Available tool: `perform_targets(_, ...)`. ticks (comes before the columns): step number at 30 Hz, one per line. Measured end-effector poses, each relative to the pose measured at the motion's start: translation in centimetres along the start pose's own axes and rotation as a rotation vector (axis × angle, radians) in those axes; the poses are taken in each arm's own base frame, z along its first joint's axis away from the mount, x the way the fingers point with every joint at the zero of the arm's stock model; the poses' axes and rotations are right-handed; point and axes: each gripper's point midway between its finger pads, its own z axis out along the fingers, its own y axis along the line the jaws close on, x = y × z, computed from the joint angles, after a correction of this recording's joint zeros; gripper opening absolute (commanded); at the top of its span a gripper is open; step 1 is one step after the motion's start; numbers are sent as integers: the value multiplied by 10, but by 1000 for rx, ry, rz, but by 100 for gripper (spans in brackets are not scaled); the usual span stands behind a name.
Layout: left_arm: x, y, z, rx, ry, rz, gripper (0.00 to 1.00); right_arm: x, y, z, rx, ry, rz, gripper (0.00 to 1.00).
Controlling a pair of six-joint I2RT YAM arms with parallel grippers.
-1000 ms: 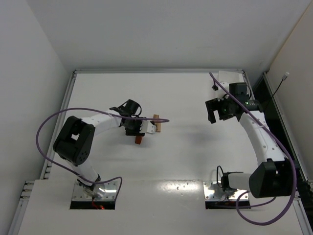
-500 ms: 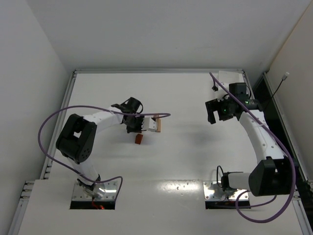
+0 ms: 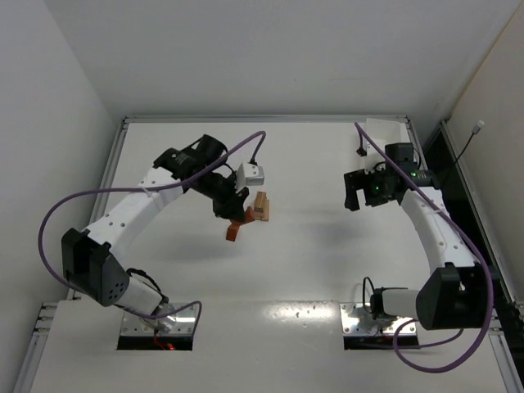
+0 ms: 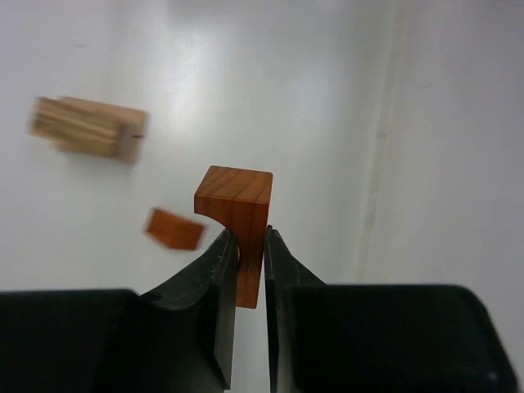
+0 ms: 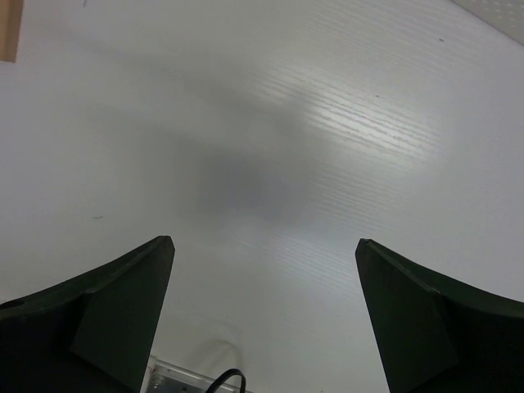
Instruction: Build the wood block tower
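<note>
From above, the left fingers (image 3: pixel 239 212) clamp a red block (image 3: pixel 248 216) just left of the tower (image 3: pixel 261 206). The right fingers (image 3: pixel 354 192) sit well right of it.
Left wrist: the block stands upright, with the tower up-left of it.
Right wrist: fingers wide, nothing held.

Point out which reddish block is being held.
The arch-cut reddish block pinched in the left gripper; the smaller reddish block lies free on the table.

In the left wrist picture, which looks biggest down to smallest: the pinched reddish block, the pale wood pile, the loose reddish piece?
1. pinched reddish block, though it sits nearest the camera, which may flatter it.
2. pale wood pile, blurred, not far behind.
3. loose reddish piece, clearly smallest.
</note>
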Motion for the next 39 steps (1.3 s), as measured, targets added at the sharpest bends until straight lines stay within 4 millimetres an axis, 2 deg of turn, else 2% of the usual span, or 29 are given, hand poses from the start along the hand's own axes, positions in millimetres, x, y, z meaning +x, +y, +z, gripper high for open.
perform_targets(4,0,-35,16,195,-39,-288,0,0,4,-2,-46,-17,63,91)
perform_targets(8,27,-61,47,403,-7,-665,0,0,11,-5,-100,-33,116,91)
perform_targets(11,47,-75,67,485,20,-911,0,0,18,-7,-144,-42,143,91)
perform_targets(13,48,-78,71,507,14,-973,0,-1,22,-9,-166,-47,148,91)
perform_targets(19,37,-60,86,505,-108,-1034,0,1,32,-13,-207,-58,156,91)
perform_targets(25,48,-41,101,426,-185,-1082,0,6,38,-19,-226,-53,155,91)
perform_targets(28,54,-15,100,342,-256,-1097,0,10,39,-20,-231,-44,153,89)
perform_targets(32,63,8,100,266,-328,-1141,0,11,42,-22,-244,-47,148,89)
perform_targets(39,78,16,113,239,-330,-1209,0,13,44,-23,-253,-38,148,89)
